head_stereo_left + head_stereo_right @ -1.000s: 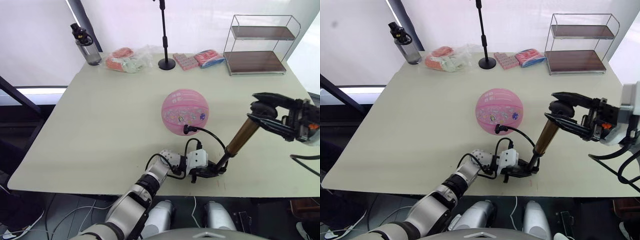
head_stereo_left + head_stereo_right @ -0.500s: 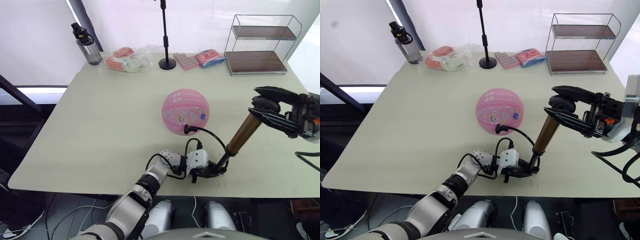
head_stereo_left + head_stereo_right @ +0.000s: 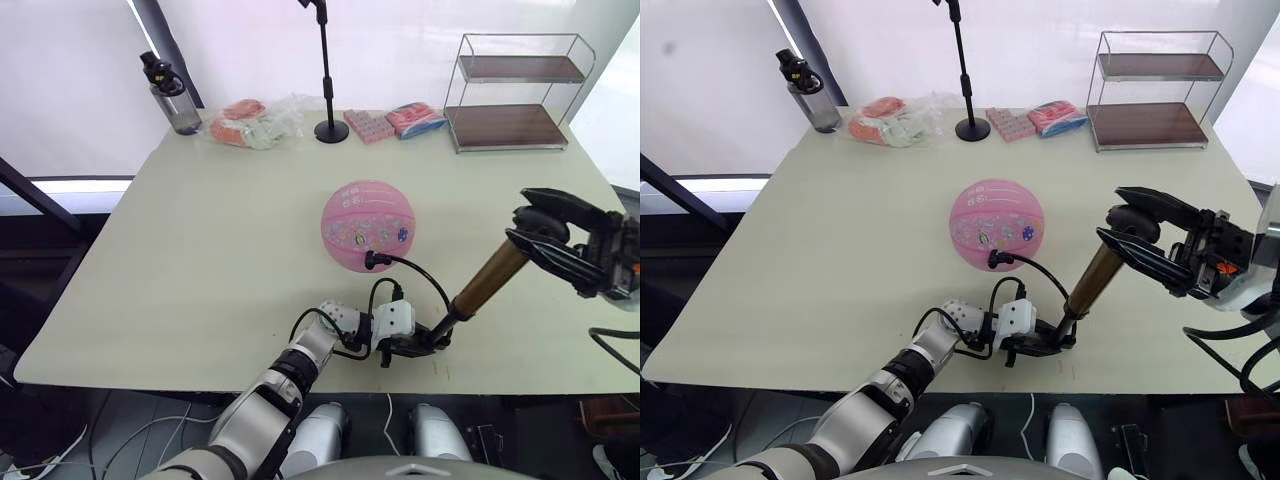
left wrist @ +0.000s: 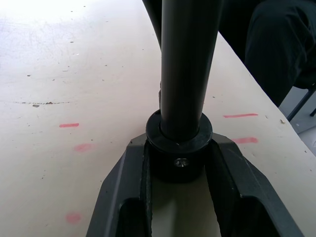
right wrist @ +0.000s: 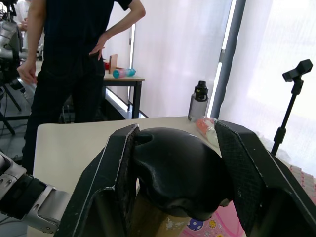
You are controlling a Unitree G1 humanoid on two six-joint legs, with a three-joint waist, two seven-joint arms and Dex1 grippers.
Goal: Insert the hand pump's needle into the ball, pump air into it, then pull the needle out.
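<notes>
The pink ball (image 3: 368,222) rests mid-table. The needle's black fitting (image 3: 372,261) sits against the ball's lower front, and the pin itself is hidden. A thin black hose (image 3: 425,285) loops from there to the foot of the hand pump (image 3: 488,277), whose bronze barrel leans to the right near the front edge. My left gripper (image 3: 425,341) is shut on the pump's black bottom collar (image 4: 179,143), with one finger (image 4: 123,197) on each side. At the raised end, my right gripper (image 3: 545,236) is shut on the black handle (image 5: 180,165).
Along the far edge stand a water bottle (image 3: 165,92), a plastic bag of snacks (image 3: 255,120), a black stand pole (image 3: 329,80), pink packets (image 3: 392,120) and a wire shelf rack (image 3: 510,90). A person (image 5: 74,54) stands beyond the table.
My right gripper and the pump handle have shifted slightly right and down, leaning the barrel over a bit more. The ball, the hose and my left gripper have stayed put.
</notes>
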